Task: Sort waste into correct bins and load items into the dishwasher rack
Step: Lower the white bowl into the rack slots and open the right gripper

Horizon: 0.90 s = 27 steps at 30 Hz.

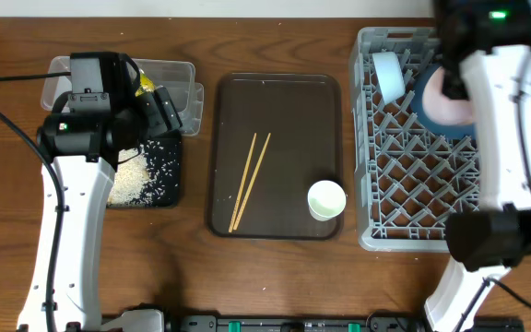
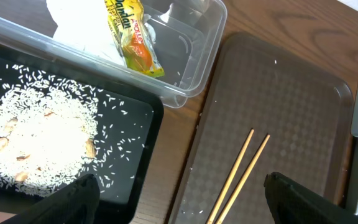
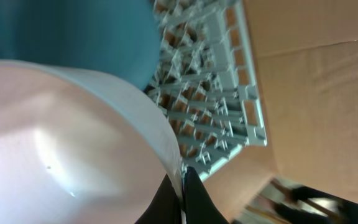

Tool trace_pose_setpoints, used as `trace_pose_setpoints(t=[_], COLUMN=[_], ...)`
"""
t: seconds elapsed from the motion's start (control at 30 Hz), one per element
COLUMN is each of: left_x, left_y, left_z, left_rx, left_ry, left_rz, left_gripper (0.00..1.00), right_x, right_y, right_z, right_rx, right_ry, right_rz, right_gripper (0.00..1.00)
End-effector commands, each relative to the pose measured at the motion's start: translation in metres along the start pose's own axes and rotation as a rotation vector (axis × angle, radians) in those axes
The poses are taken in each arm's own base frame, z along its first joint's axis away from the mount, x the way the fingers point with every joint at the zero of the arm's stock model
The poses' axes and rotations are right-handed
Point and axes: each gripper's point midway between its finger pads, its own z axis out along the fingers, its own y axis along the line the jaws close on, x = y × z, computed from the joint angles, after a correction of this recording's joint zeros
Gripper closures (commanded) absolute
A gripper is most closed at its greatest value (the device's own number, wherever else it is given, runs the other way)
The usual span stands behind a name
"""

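Observation:
My right gripper (image 3: 182,193) is shut on the rim of the pink bowl (image 3: 61,143) and holds it over the back of the grey dishwasher rack (image 1: 413,175), next to the dark blue plate (image 1: 431,120) and the light blue bowl (image 1: 390,74) standing in it. My left gripper (image 2: 191,205) is open and empty above the gap between the black tray (image 2: 135,155) and the brown tray. Rice scraps (image 2: 42,143) lie in the black tray. The napkin (image 2: 73,25) and the yellow-green wrapper (image 2: 132,37) lie in the clear tub (image 2: 191,50).
The dark brown serving tray (image 1: 279,101) in the middle holds the wooden chopsticks (image 1: 250,180) and the pale green cup (image 1: 326,199) at its front right corner. The rack's front rows of pegs (image 1: 404,198) hold nothing.

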Motion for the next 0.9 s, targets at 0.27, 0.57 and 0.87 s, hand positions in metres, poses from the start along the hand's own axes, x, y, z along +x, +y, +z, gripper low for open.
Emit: trace_pose_setpoints(t=[0.27,0.57,0.87], left_x=[0.0,0.0,0.0], left_y=[0.003,0.003,0.003], left_z=[0.002,0.002,0.002], left_rx=[-0.01,-0.01,-0.01], left_ry=[0.006,0.006,0.006], left_rz=[-0.001,-0.001,-0.001], left_gripper=[0.12,0.12,0.12], right_x=[0.004,0.01,0.015], right_y=[0.047,0.069,0.092], right_z=[0.014,0.035,0.033], right_rx=[0.304,0.402,0.393], right_ry=[-0.081,-0.075,-0.106], right_rz=[-0.165,-0.284,-0.319], right_gripper=[0.99,0.99,0.99])
